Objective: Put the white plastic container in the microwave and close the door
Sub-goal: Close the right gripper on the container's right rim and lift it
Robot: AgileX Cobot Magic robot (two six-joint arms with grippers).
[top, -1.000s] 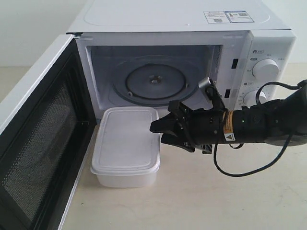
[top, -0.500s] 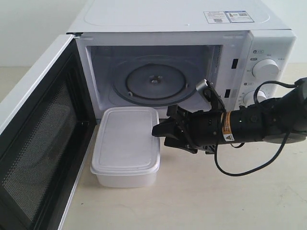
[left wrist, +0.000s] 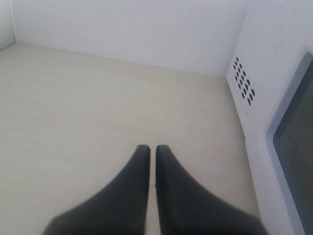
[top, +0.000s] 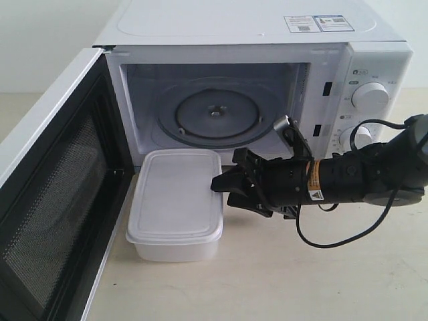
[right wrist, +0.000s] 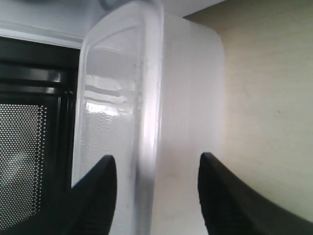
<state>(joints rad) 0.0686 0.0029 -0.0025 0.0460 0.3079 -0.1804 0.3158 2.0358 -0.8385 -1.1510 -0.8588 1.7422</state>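
The white plastic container sits on the table in front of the microwave, lid on. The door is swung wide open at the left, and the glass turntable shows bare inside. My right gripper is open at the container's right edge; in the right wrist view its fingers straddle the rim of the container, one above the lid, one beside the wall, not touching. My left gripper is shut and holds nothing, hovering over bare table beside the microwave's outer wall. It is out of the exterior view.
The microwave's two knobs lie just behind my right arm, whose cable loops down to the table. The open door blocks the left side next to the container. The table is a pale beige surface.
My right gripper has dropped slightly and edged toward the container's right rim, its arm levelling out. The container and door have not moved.
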